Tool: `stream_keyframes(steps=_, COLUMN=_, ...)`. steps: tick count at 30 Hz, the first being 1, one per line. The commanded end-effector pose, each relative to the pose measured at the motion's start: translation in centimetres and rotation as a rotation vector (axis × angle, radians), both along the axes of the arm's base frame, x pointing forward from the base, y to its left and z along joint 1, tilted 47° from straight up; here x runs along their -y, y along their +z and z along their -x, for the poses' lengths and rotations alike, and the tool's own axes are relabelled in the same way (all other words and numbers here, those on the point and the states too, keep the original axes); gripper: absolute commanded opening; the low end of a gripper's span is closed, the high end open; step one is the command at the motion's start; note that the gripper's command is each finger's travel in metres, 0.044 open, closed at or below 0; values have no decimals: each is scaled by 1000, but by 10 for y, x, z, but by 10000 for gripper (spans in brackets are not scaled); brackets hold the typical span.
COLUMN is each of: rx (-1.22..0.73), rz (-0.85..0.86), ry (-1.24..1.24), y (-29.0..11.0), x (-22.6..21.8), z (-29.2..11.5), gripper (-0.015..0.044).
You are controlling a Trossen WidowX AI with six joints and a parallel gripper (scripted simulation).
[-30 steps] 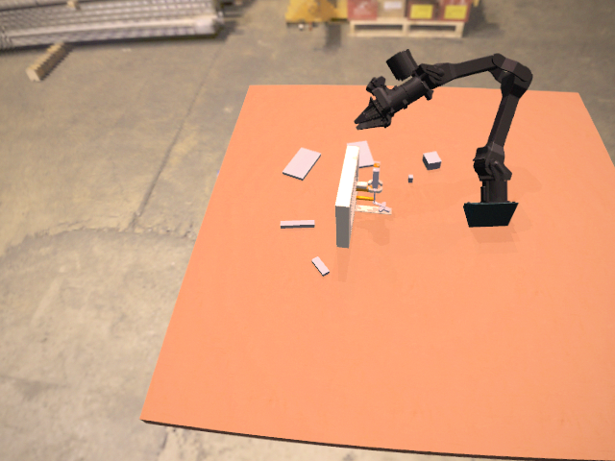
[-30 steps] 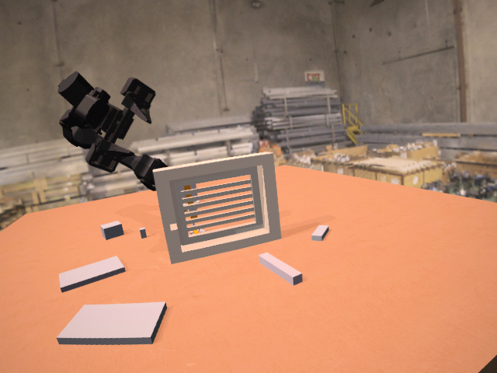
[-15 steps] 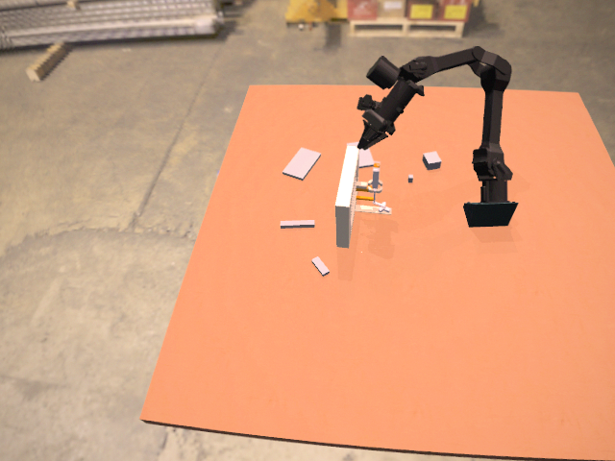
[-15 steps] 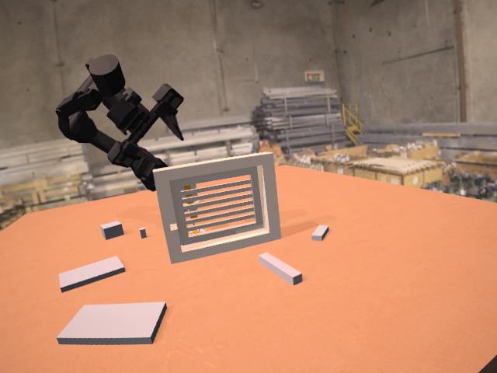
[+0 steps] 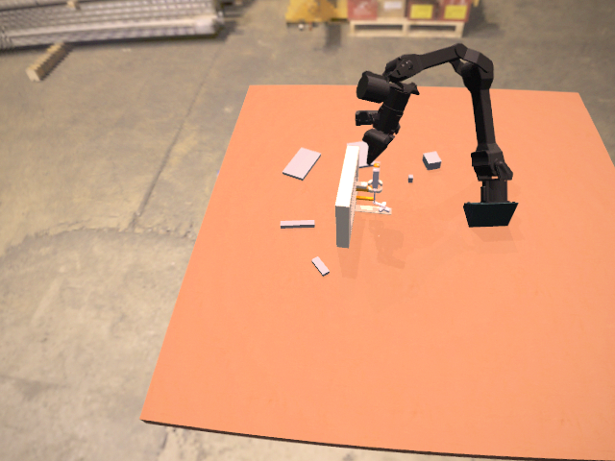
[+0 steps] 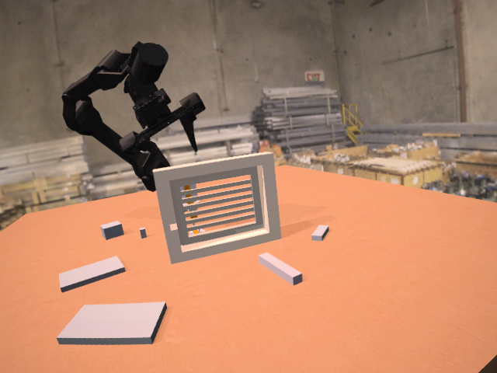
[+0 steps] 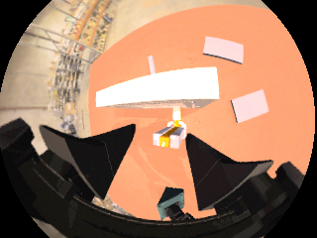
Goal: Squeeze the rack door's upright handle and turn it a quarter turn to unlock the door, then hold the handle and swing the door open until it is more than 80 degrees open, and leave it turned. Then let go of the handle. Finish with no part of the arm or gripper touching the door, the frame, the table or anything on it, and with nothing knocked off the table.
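The white frame (image 5: 349, 173) (image 6: 163, 212) (image 7: 163, 86) stands upright on the orange table. Its slatted grey door (image 6: 178, 200) looks closed within it. A small pale tab (image 6: 173, 227) lies across the frame's side. The upright handle (image 5: 375, 177) (image 7: 169, 137), grey with an orange stripe, stands out from the door on the robot base's side. My gripper (image 7: 161, 131) is open and empty, pointing down above the handle. In the wrist view the handle's top shows between the fingertips, nearer the right one. One finger is hard to make out in the top and exterior views.
A large plate (image 5: 302, 163) (image 6: 112, 322), a second plate (image 6: 92, 273), a long bar (image 5: 297, 224) (image 6: 279, 268) and a short bar (image 5: 320, 266) (image 6: 320, 232) lie around the frame. A block (image 5: 431, 159) (image 6: 112, 230) and tiny block (image 5: 410, 179) (image 6: 143, 232) lie on the handle's side.
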State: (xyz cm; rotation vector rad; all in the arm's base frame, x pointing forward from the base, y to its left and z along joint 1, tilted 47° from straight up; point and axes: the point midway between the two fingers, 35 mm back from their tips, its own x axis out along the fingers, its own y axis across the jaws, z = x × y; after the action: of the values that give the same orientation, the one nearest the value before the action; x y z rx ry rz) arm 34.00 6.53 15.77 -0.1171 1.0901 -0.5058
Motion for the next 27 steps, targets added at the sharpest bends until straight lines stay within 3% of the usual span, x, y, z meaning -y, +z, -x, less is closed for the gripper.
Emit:
stream_keyframes(steps=1, rx=-46, rz=66, ry=-17, y=-3, x=-3, z=1, gripper=297)
stream_keyframes(steps=15, rx=-197, rz=371, ry=-26, y=-4, x=-17, z=11, gripper=297)
stream_keyframes(steps=27, rx=-236, rz=381, ry=-35, y=-12, x=-9, z=9, gripper=297)
